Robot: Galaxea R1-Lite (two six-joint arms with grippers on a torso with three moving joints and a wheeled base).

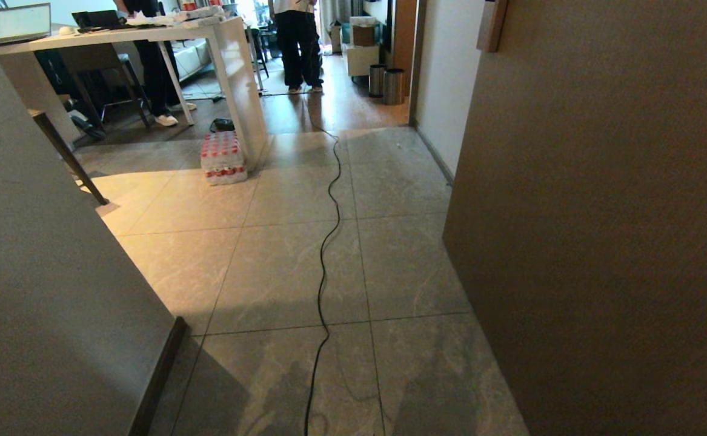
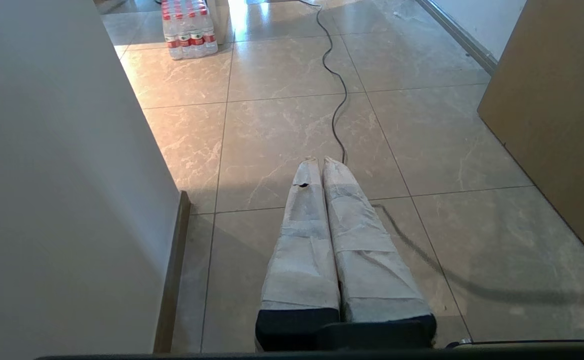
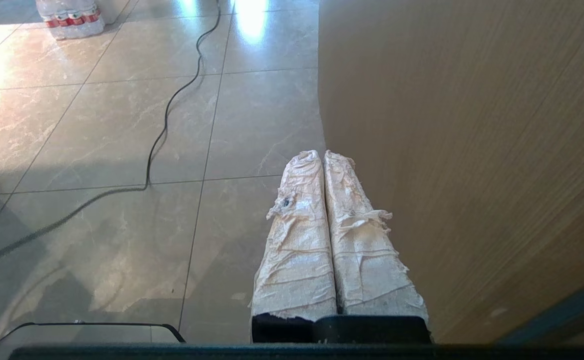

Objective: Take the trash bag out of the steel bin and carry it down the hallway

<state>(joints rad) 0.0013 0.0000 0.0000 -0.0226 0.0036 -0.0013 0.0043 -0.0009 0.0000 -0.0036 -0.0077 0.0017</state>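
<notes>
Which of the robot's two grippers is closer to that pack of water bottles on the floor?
Left. The left gripper has the pack of water bottles ahead on its own side; from the right gripper the pack sits farther off, across the black cable.

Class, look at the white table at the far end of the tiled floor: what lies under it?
Under the white table stand a chair and a person's dark-trousered legs. A pack of water bottles sits beside the table's end panel, which hides anything directly behind it.

1. Grey stone floor tiles (image 1: 292, 272) run between a pale wall (image 1: 44, 272) and a brown wood panel (image 1: 601, 212).
2. A black cable (image 1: 323, 254) trails along the floor.
3. A white table (image 1: 147, 42) stands ahead, with a pack of bottles (image 1: 223, 158) beside its leg.
</notes>
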